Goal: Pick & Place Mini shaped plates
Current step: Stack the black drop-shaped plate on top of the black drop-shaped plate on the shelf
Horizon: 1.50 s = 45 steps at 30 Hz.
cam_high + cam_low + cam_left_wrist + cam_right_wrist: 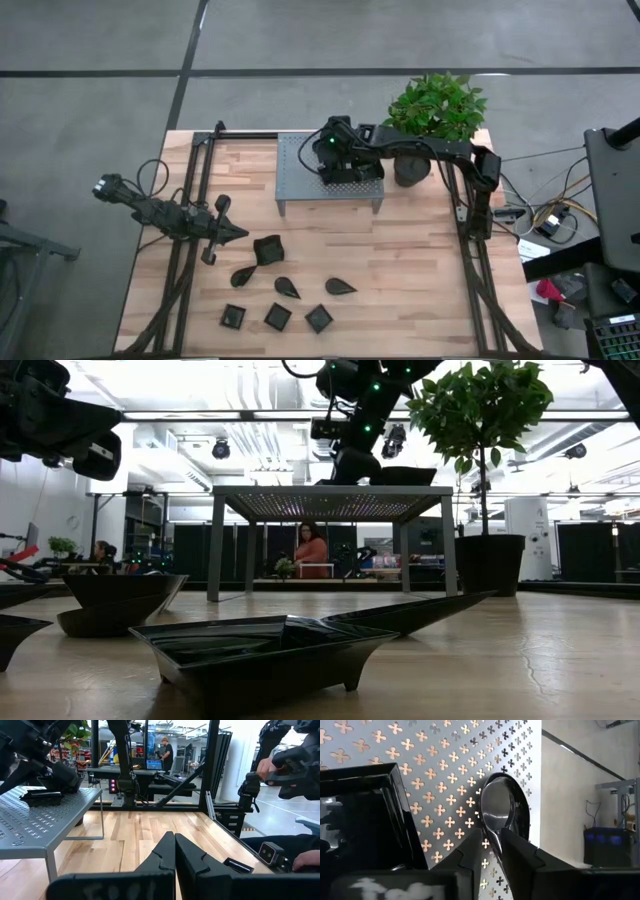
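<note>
Closest to the low camera sits a wavy-edged square plate (265,650), black and glossy, filling the foreground on the wooden table (420,270). Behind it a leaf plate (410,612) stretches toward the right, and more dark dishes crowd the left edge, partly blocking the view across the boards. From above, the loose plates lie scattered over the near half of the table: a larger square (268,249), three leaf shapes (288,288) and three small squares (277,317) in a row nearest the front. The grey stand (300,190) occupies the far middle, with a potted plant (436,108) just beside its right end. The right gripper (492,842) hangs over the stand, its fingers opening around the narrow tail of a teardrop plate (500,810) that lies against the perforated top; a square plate (365,815) sits just beside it on the same surface. The left gripper (175,851) waits over the table's left side near the larger square, fingers pressed together with nothing between them. Beyond the table a person (310,550) sits in the room.
</note>
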### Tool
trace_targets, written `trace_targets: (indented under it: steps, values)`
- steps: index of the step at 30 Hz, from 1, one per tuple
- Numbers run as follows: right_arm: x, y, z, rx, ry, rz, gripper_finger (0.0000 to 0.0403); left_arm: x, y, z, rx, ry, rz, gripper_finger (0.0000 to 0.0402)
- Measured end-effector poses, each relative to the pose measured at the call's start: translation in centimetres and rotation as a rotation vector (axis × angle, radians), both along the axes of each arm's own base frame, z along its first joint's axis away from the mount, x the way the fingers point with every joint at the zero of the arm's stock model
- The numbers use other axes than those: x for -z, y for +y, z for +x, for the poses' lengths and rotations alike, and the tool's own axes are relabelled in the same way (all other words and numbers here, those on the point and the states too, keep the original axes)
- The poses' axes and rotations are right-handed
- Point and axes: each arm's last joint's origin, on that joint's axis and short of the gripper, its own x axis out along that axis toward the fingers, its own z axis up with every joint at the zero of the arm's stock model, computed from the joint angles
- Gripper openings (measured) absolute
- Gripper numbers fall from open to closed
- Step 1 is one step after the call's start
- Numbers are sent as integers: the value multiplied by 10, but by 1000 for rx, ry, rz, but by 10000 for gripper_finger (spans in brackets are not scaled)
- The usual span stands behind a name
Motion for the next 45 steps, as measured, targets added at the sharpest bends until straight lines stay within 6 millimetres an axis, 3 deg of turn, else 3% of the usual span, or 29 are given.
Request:
trace_targets:
  steps: [12, 18, 24, 35, 45]
  values:
    - [-8, 19, 2, -24, 6, -50, 80, 0, 0, 0, 0, 0, 0, 0]
    - [-25, 46, -3, -50, -29, -57, 65, 0, 0, 0, 0, 0, 0, 0]
    - [-38, 89, -6, -65, -91, 10, 57, 0, 0, 0, 0, 0, 0, 0]
    - [-33, 190, -13, -146, -97, 153, 60, 0, 0, 0, 0, 0, 0, 0]
    - [-23, 265, -32, -230, -101, 239, 54, 0, 0, 0, 0, 0, 0, 0]
